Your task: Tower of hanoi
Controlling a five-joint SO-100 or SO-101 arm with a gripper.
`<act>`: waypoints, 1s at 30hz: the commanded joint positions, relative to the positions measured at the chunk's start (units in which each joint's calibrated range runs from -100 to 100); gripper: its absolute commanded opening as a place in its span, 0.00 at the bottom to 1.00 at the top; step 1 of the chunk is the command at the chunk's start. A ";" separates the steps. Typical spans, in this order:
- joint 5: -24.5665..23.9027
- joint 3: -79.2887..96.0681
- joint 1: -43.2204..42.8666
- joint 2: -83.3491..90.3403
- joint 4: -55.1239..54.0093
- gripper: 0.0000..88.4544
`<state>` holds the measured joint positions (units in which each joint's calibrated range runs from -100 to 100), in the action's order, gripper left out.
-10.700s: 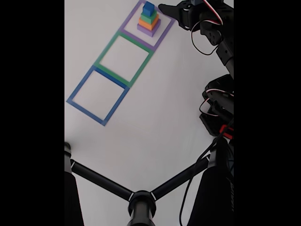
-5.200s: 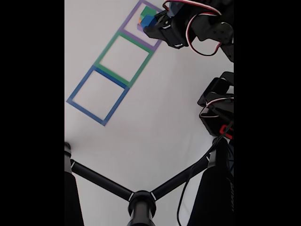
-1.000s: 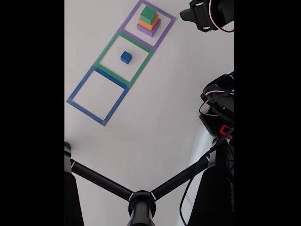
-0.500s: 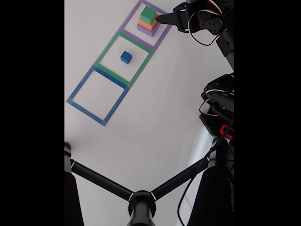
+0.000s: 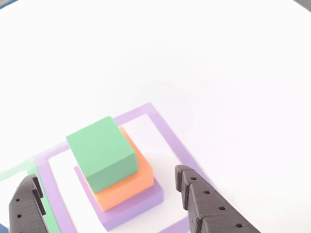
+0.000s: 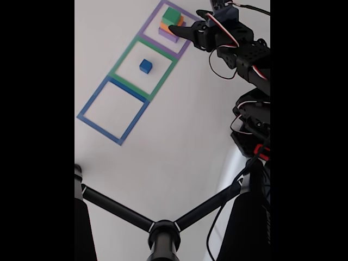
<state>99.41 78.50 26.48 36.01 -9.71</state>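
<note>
The tower stands inside the purple square outline (image 6: 187,42): a green block (image 5: 99,153) (image 6: 171,14) on an orange block (image 5: 131,183) (image 6: 178,23) on a purple block (image 5: 138,204) (image 6: 167,34). The small blue cube (image 6: 145,66) sits alone inside the green outline (image 6: 122,58). My gripper (image 5: 106,174) (image 6: 185,20) is open, one black finger on each side of the stack, with clear gaps to the blocks. In the other view the fingertips (image 5: 194,187) reach about level with the orange block.
The blue outline (image 6: 93,100) lies nearest in the fixed view, with nothing inside. The arm's base and red-white cables (image 6: 253,122) fill the right edge. A black stand with three legs (image 6: 163,231) crosses the bottom of that view.
The blue cube went from the top of the stack to the green outline. The gripper then lifted away and, in the last second, came back down, open, around the stack.
</note>
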 commanded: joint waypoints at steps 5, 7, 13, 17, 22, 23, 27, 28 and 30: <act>0.59 -1.41 -0.88 -12.07 -17.90 0.36; 0.59 -1.59 -0.69 -14.81 -20.73 0.36; 0.59 -1.78 -0.60 -21.03 -28.02 0.36; 0.59 -3.14 -0.98 -23.21 -29.48 0.36; 0.59 -5.50 -1.65 -26.36 -30.94 0.36; 0.59 -5.87 -1.94 -27.08 -31.50 0.35; 0.59 -6.78 -2.51 -29.26 -33.28 0.35; 0.59 -6.96 -2.61 -29.59 -33.45 0.35; 0.59 -7.14 -2.90 -30.23 -33.93 0.35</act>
<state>100.00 73.80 24.36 5.95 -41.65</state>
